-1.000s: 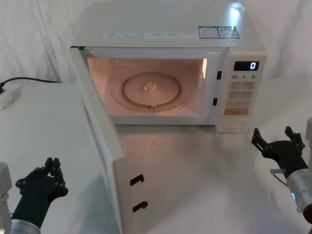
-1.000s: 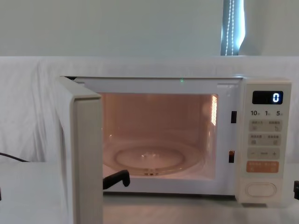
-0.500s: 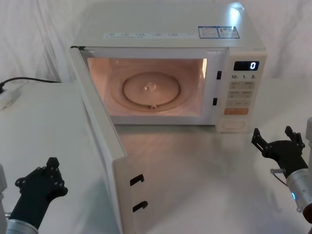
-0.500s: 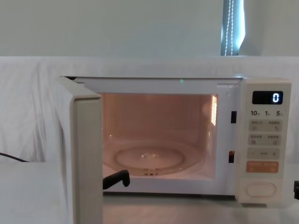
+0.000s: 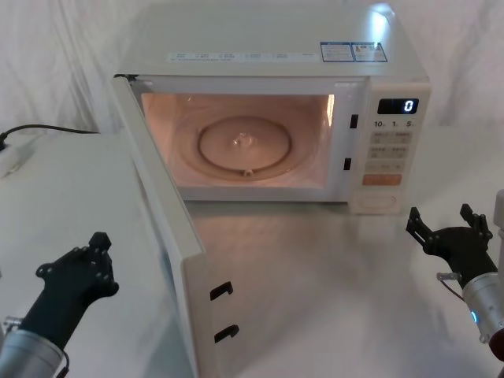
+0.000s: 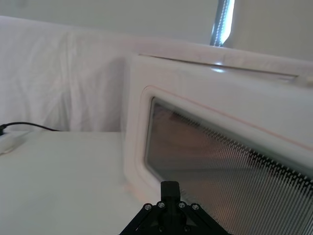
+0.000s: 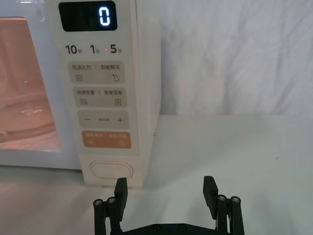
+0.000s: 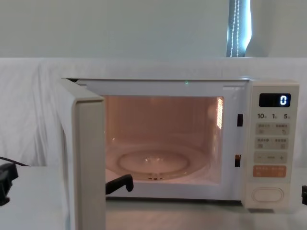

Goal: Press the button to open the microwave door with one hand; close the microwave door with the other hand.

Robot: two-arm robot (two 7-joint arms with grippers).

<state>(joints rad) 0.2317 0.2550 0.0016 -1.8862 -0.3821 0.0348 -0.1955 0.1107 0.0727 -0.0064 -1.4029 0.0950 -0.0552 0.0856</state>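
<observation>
With the microwave door swung wide, left end effector, fingers together, sits outside it to push; right end effector, fingers apart, idles near the button.

The left hand, black with jointed fingers, sits low on the robot's left side. Its dark forearm runs down and back to a silver wrist at the lower corner of the head view. The fingers point forward and slightly inward, drawn close together. In the chest view a small part of this hand shows at the left edge.

The right hand sits low on the robot's right side, above a silver wrist with a small blue light. Its two black fingers stand wide apart, pointing forward, with nothing between them.
</observation>
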